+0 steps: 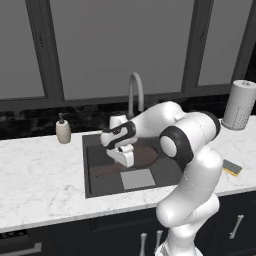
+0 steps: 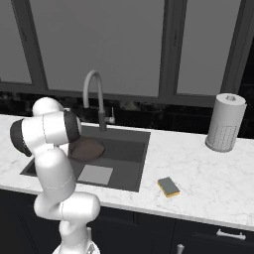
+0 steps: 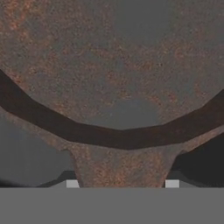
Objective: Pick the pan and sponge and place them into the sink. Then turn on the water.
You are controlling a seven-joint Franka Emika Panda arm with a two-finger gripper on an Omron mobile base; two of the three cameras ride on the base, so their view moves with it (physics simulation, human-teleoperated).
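Note:
The dark reddish-brown pan (image 1: 146,154) (image 2: 87,148) lies low inside the dark grey sink (image 1: 95,150) (image 2: 130,155), just behind the light drain plate (image 1: 138,178). My gripper (image 1: 124,159) (image 3: 122,183) reaches down into the basin at the pan's near edge. In the hand view the root of the pan's handle (image 3: 120,168) fills the gap between my two fingertips, which press against its sides. The yellow sponge (image 1: 232,167) (image 2: 168,186) lies flat on the counter to the right of the sink. No stream falls from the arched grey faucet (image 1: 135,92) (image 2: 94,89).
A soap dispenser (image 1: 63,131) stands on the counter left of the sink. A tall paper-towel roll (image 1: 239,105) (image 2: 225,122) stands at the back right. Dark windows rise behind the faucet. White marble counter (image 2: 198,168) surrounds the basin.

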